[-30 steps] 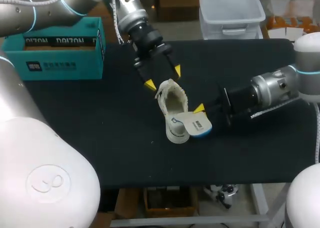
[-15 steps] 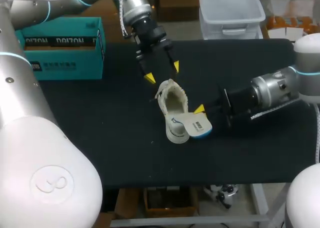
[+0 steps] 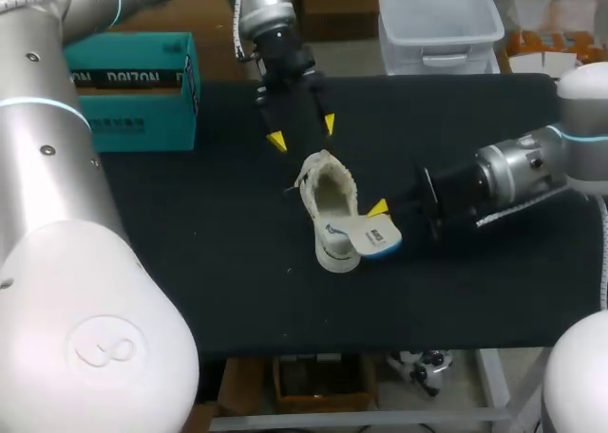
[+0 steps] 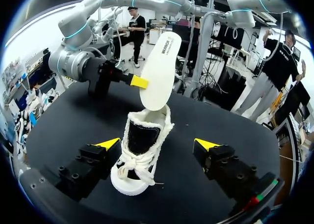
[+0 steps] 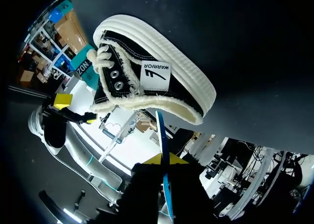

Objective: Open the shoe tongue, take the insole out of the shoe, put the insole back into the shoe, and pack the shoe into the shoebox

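You can see print in three places, though none of it is read off here. There is white lettering along the sides of the teal shoebox [image 3: 123, 96], a small white label [image 5: 155, 75] with a logo on the side of the shoe [image 3: 326, 208], and a dark line of type running down the insole [image 4: 159, 69].

The shoe — black canvas, white fleecy lining, thick white sole, white laces [image 4: 139, 166] — stands on its sole near the middle of the table [image 3: 190, 262], which is covered in plain black cloth. The shoebox sits at the far left of that cloth, well apart from the shoe.

Your right gripper [image 5: 167, 160] is closed on the insole. In its own wrist view the insole runs edge-on between the two yellow tips, both pressed against it. The insole stands tilted above the heel opening, its far end down at the fleecy collar. Whether that end is inside the shoe or only against the collar, you cannot tell.

Your left gripper [image 3: 302, 133] hangs just beyond the toe end of the shoe, its fingers spread wide with nothing in them. In its wrist view the yellow tips show on either side of the laced front — not touching it.
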{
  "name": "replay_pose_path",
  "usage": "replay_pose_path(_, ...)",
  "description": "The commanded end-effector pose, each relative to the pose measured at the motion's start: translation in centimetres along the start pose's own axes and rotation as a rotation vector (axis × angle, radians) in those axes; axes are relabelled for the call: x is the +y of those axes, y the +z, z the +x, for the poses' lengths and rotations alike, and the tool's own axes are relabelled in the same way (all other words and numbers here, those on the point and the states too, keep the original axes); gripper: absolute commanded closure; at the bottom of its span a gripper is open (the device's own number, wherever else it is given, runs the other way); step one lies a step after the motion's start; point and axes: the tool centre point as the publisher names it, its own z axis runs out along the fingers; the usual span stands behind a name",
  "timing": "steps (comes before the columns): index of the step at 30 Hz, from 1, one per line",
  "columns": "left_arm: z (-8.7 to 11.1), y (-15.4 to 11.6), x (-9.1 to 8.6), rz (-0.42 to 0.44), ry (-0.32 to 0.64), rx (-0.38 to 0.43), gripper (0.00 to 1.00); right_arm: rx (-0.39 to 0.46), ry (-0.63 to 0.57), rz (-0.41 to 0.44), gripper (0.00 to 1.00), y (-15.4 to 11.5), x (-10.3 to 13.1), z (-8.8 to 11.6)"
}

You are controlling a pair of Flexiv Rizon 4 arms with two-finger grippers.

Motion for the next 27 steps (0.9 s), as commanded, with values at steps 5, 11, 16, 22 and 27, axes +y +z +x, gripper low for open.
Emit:
replay_pose_path(5, -0.2, -0.9, -1.0, -0.096, 0.035, 0.105, 0.00, -0.016, 0.012, 0.011, 1.00, -0.1, 0.2, 0.5)
replay_pose_path(11, -0.1, -1.2, -1.1, -0.105, 0.039, 0.104, 0.00, -0.020, 0.018, 0.012, 1.00, -0.1, 0.2, 0.6)
replay_pose_path(16, 2.2, -0.3, -3.7, -0.061, 0.165, 0.000, 0.00, -0.023, 0.016, 0.019, 1.00, -0.4, 0.5, 1.0)
replay_pose_path(22, 3.0, -0.1, -5.5, -0.011, 0.237, -0.060, 0.00, -0.031, 0.012, 0.023, 1.00, -0.3, 0.7, 1.5)
replay_pose_path(27, 3.6, 0.1, -6.2, 0.035, 0.264, -0.100, 0.00, -0.028, 0.006, 0.023, 1.00, -0.2, 0.8, 1.5)
